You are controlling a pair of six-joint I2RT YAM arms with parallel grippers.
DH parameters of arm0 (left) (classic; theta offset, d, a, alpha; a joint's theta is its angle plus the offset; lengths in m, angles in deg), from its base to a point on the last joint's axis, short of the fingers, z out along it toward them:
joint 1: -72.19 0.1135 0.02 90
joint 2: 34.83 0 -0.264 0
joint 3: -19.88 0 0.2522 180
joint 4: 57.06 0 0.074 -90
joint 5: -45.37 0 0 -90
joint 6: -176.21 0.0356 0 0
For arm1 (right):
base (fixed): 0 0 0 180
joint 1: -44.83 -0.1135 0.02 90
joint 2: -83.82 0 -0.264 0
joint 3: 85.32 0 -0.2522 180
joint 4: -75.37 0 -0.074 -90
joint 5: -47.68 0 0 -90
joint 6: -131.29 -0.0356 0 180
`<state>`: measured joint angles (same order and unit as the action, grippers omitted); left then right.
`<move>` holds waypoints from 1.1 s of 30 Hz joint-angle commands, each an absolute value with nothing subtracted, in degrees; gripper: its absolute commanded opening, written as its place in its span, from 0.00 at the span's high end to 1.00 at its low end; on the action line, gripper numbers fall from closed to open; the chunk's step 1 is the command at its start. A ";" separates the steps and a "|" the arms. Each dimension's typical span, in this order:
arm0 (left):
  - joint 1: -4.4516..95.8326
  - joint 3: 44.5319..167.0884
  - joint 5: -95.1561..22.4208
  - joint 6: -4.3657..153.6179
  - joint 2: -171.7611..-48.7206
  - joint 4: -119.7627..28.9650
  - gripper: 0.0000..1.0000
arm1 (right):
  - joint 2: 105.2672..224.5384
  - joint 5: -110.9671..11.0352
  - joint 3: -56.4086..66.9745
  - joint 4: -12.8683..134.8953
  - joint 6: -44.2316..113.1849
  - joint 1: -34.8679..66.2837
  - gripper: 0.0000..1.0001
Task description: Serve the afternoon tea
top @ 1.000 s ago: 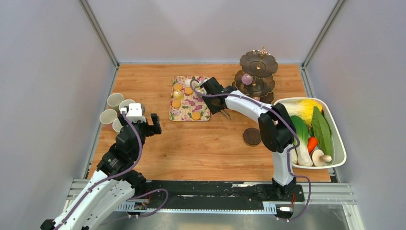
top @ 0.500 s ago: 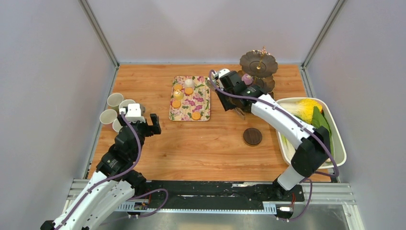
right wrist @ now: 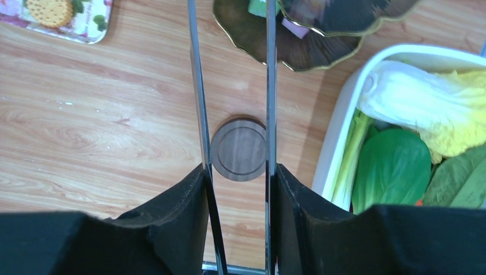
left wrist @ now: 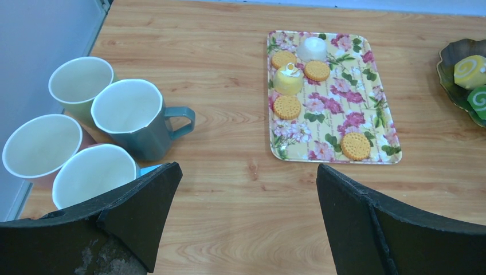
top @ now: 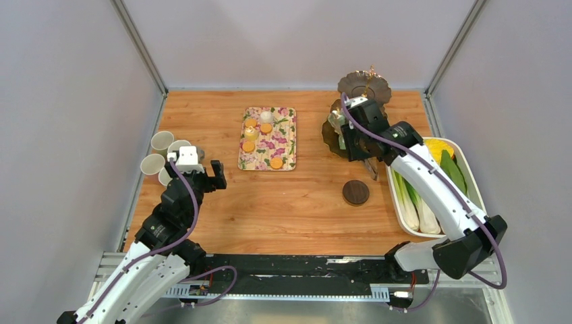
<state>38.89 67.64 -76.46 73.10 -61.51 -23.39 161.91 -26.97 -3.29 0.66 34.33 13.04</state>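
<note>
The dark three-tier stand [top: 364, 86] with a gold rod stands at the back right. Its lowest tier [left wrist: 453, 74] holds a yellow roll [left wrist: 470, 62] and a green roll [left wrist: 478, 100]. My right gripper [top: 356, 138] is shut on metal tongs [right wrist: 269, 86]. The blades reach over the stand's lowest tier [right wrist: 252, 34], and their tips are out of view. A dark coaster [top: 355, 192] lies on the table below them. Several orange biscuits, a yellow cake [left wrist: 287, 80] and a white cake [left wrist: 312, 48] lie on the floral tray [top: 267, 138]. My left gripper [top: 204, 177] is open and empty beside the mugs [top: 162, 142].
A white tub [right wrist: 344, 109] of vegetables sits at the right edge, just right of the coaster. Four mugs [left wrist: 123, 112] cluster at the table's left edge, one teal with a handle. Grey walls enclose the table on three sides.
My right arm has swung right with the tongs, from the tray's right edge to over the stand. The left arm has not moved.
</note>
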 commanded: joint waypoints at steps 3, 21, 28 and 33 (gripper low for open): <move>38.79 67.45 -76.27 73.99 -61.39 -24.93 0.00 | 159.23 -25.58 -4.66 -6.71 31.38 16.88 0.57; 38.77 67.43 -75.92 74.10 -61.29 -25.04 0.00 | 162.44 -24.39 -5.18 0.36 33.81 30.84 0.57; 38.80 67.39 -76.34 74.16 -60.92 -24.88 0.00 | 164.91 -25.79 -2.09 13.46 37.41 32.01 0.57; 38.79 67.43 -76.75 74.25 -60.75 -24.84 0.00 | 167.52 -26.27 -1.16 19.50 38.97 32.32 0.57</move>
<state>38.89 67.62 -76.44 73.12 -61.21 -23.42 166.10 -25.94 -1.39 9.95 36.58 31.91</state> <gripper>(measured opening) 1.000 0.430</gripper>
